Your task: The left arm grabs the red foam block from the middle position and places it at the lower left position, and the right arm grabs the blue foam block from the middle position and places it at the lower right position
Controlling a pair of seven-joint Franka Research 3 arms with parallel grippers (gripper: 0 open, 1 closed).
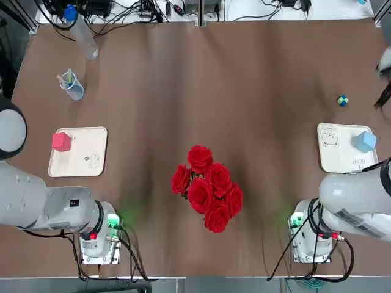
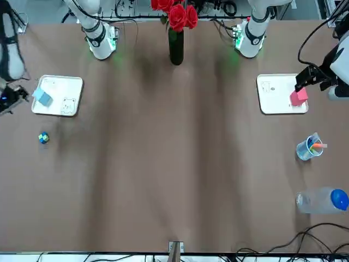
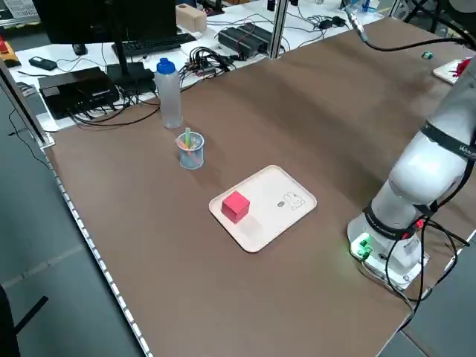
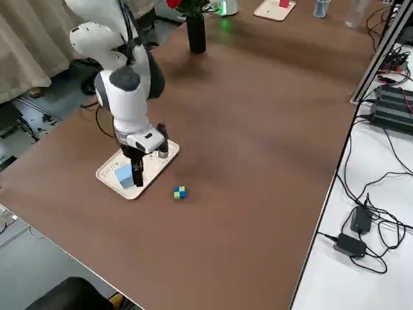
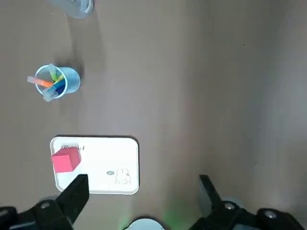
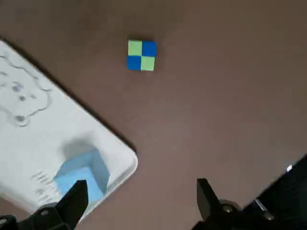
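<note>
The red foam block (image 1: pixel 61 141) rests on the lower left position, a cream tray (image 1: pixel 85 159). My left gripper (image 5: pixel 144 184) hangs open high above that tray's edge, and the red foam block (image 5: pixel 65 159) sits beyond one finger. The blue foam block (image 1: pixel 365 141) lies on the lower right position, the bear-face tray (image 1: pixel 336 152). Well above it, off to one side, moves my right gripper (image 6: pixel 139 191), open and holding nothing. The blue foam block (image 6: pixel 84 175) shows by one of its fingers (image 6: pixel 74 201). The middle position is bare tabletop.
A vase of red roses (image 1: pixel 208 186) stands at the near middle between the arm bases. A cup of pens (image 1: pixel 72 85) and a plastic bottle (image 1: pixel 82 33) are at the far left. A tiny multicoloured cube (image 1: pixel 343 101) lies beyond the right tray. Cables run along the far edge.
</note>
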